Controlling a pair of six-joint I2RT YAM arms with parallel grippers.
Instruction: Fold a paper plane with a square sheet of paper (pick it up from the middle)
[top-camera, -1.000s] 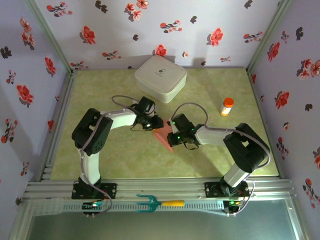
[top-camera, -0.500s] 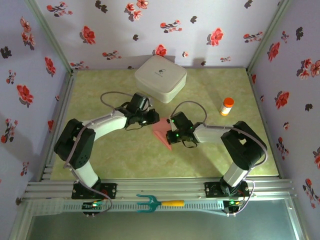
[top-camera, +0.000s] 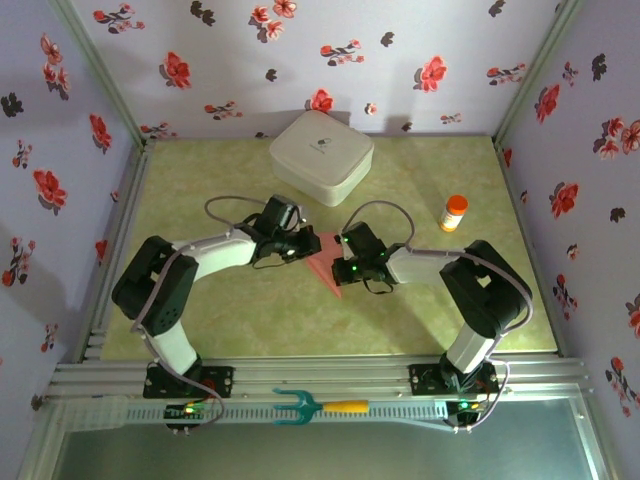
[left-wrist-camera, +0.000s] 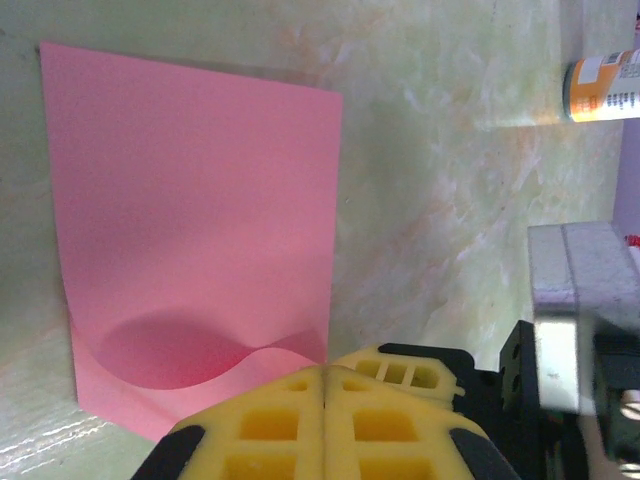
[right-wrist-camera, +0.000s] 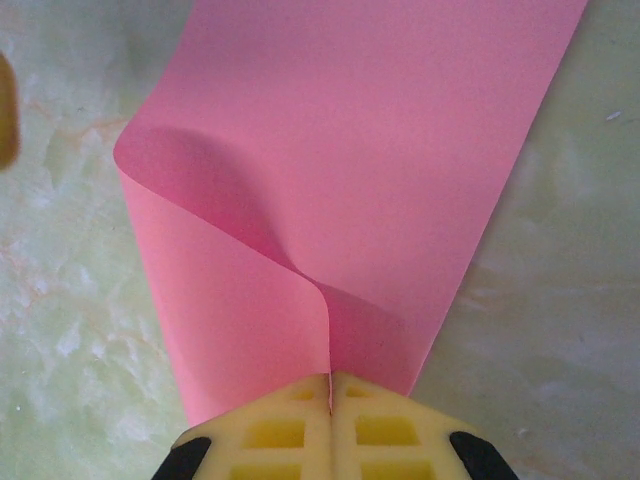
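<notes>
The square sheet of paper (top-camera: 322, 268) is pink and lies mid-table between my two grippers, one flap bent over itself. In the left wrist view the sheet (left-wrist-camera: 190, 200) curls up at its near edge toward my right gripper; my left gripper's yellow jaws are shut above the paper. My right gripper (right-wrist-camera: 330, 378) is shut on that curled edge, where the sheet (right-wrist-camera: 380, 150) rises in a curved fold to the jaw seam. From above, the left gripper (top-camera: 305, 245) and right gripper (top-camera: 340, 258) face each other across the paper. The paper plane is not yet folded.
A white rounded box (top-camera: 320, 155) stands at the back of the green table. An orange-capped bottle (top-camera: 454, 212) stands at the right and lies at the top right of the left wrist view (left-wrist-camera: 603, 85). A teal fork-like tool (top-camera: 310, 405) lies on the front rail.
My left arm has swung its elbow out to the left and risen, and its jaws have closed above the paper. The right gripper has kept its grip, barely moving.
</notes>
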